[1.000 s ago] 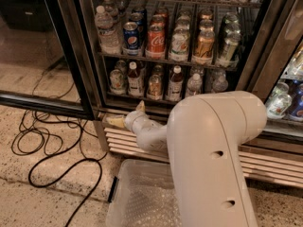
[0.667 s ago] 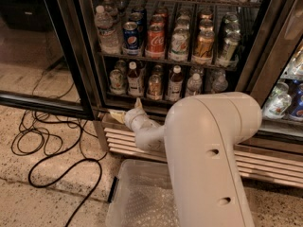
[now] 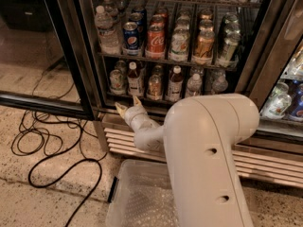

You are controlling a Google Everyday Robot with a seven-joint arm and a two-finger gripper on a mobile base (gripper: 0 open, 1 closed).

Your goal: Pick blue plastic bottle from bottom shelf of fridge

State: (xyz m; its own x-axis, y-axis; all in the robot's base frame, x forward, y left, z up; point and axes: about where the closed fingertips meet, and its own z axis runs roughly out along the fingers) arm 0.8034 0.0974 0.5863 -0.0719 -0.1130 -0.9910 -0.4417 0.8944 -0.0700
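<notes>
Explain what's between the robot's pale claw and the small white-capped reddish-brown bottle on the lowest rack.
In the camera view, only the front bar of the dark wire bottom shelf; the open gripper is below it, the blue plastic bottle behind.

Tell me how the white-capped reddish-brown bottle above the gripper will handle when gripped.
Slim and tall, the white-capped reddish-brown plastic bottle may tip if nudged. Its smooth body could slip. The gripper sits just below it, fingers open.
</notes>
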